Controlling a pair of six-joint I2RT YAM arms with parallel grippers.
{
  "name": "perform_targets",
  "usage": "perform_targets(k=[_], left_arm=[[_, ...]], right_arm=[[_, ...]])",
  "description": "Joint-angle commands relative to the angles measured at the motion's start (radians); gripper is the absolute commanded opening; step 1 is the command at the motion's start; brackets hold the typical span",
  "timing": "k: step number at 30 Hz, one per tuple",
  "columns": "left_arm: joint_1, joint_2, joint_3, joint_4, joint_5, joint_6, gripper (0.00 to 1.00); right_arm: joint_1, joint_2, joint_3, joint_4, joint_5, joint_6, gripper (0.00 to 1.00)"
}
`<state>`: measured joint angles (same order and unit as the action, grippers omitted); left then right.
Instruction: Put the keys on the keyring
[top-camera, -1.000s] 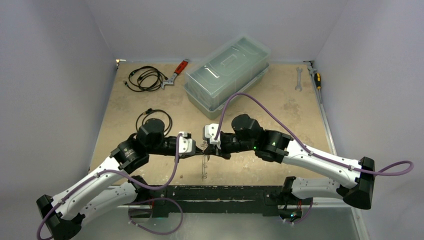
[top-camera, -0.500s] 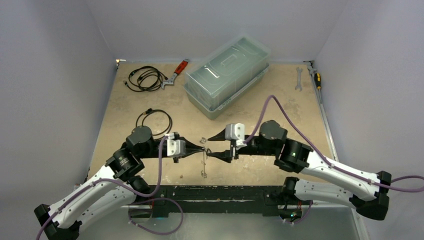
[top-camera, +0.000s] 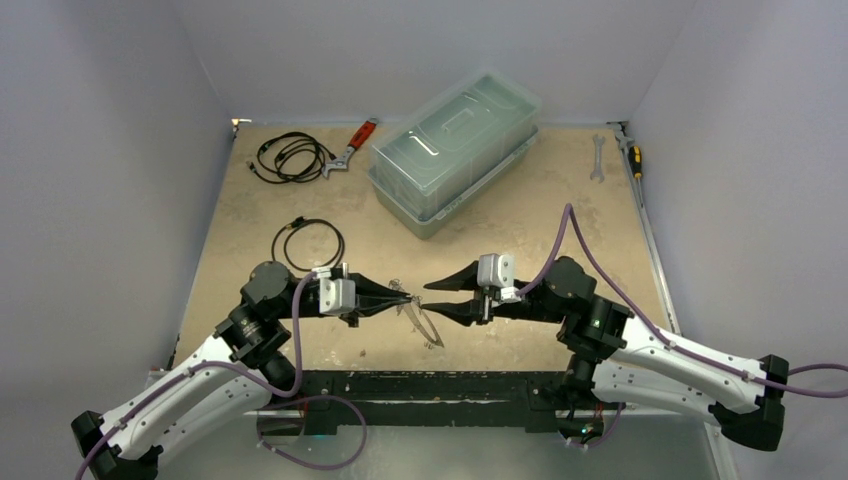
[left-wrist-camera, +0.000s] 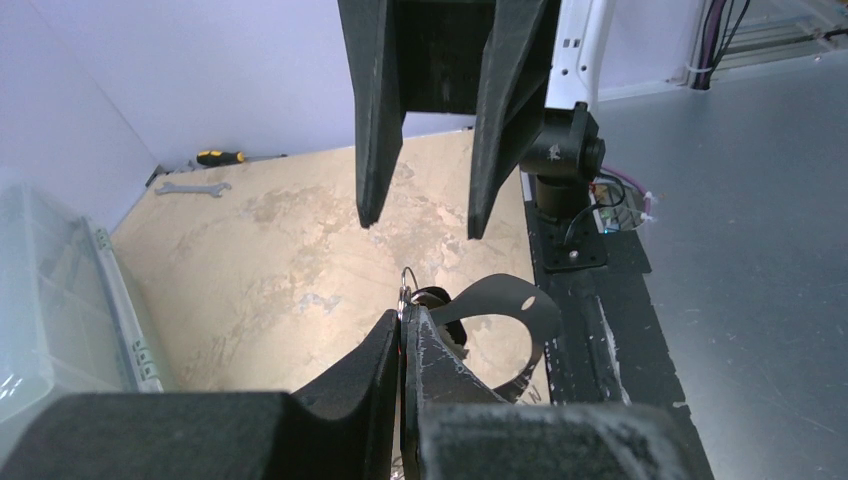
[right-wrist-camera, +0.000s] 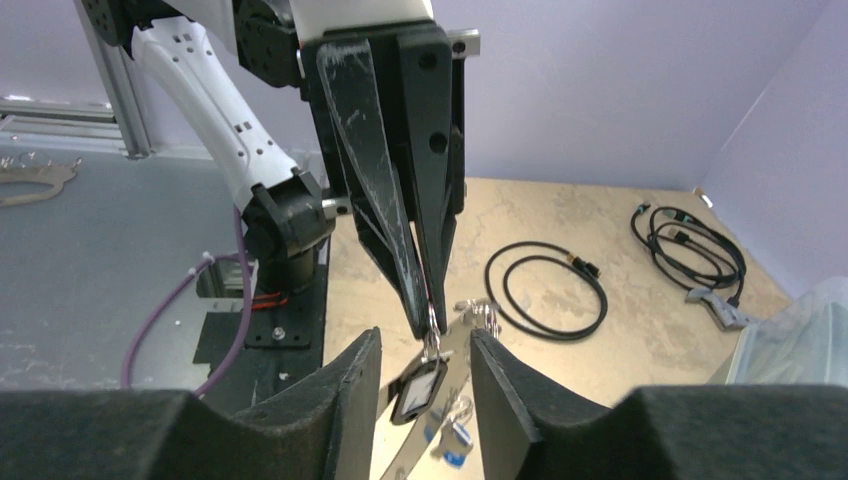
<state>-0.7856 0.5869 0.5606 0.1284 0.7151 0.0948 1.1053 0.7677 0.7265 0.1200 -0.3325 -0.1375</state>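
Right claw (top-camera: 428, 303) has backed off to the right since the earlier frame and spread its jaws; it's released, gripping nothing. You see it facing the left claw (top-camera: 404, 297), tips near but apart. Left claw stays clenched on the keyring (top-camera: 428, 330), pinched at its fingertips. Keyring hangs tilted just below that claw, over the table (top-camera: 560, 190). Dark-tag key (right-wrist-camera: 420, 390) and blue-tag key (right-wrist-camera: 452, 443) dangle under the left claw's tip, beside the hoop.
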Motion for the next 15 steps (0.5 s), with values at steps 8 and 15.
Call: perform_targets(k=[8,15], left_arm=[[0.008,-0.010,-0.005,0.107,0.056,-0.035,0.00],[0.008,-0.007,-0.005,0.105,0.063,-0.036,0.00]], right_arm=[[0.002,0.021,0.026,0.024,-0.051,0.003,0.32],[0.002,0.034,0.030,0.021,-0.043,-0.002,0.31]])
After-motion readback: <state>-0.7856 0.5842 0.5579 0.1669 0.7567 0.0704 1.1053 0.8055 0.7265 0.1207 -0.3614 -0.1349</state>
